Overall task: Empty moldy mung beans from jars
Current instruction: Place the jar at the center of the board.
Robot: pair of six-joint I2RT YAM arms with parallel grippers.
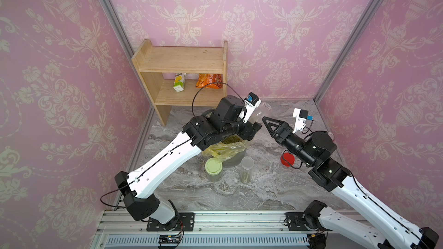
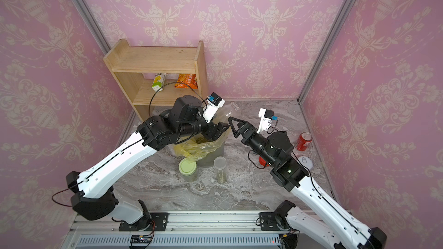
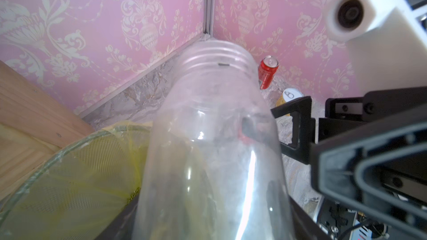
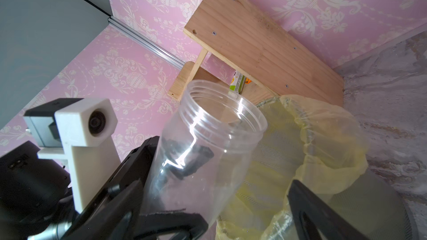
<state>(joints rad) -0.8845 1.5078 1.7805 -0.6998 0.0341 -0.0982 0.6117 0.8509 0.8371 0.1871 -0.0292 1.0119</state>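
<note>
Held jar: a clear jar (image 4: 208, 139), its lid off and seemingly empty, is held tilted above the bin, with its mouth raised toward the back of the counter (image 1: 239, 195).
Left gripper: the left gripper (image 1: 251, 125) is clenched around the lower body of that clear jar.
Right gripper: the right gripper (image 1: 265, 119) is released, its jaws spread wide with nothing between them. It is poised just beside the held jar.
Mung beans: a dull green heap of mung beans (image 1: 231, 139) is seen inside the yellow bag (image 1: 223, 150) that lines the bin. More are seen at the bottom of the tall jar.
Bin: the bin (image 2: 217, 149) is placed about the middle of the counter.
Red lid: a red lid (image 1: 287, 160) is laid toward the right edge, partly hidden by the right arm (image 1: 302, 149). It is judged to belong to the held jar.
Green-lidded jar: the green-lidded jar (image 1: 213, 167) is stood just in front of the bin, on the front-edge side, and is closed. Its contents cannot be made out.
Tall jar: the tall jar (image 1: 247, 170) is stood beside the green-lidded one and is also closed.
Done: one jar of the three is judged emptied.
Left: two jars are yet to be opened and tipped out, and the held jar is yet to be set down.
</note>
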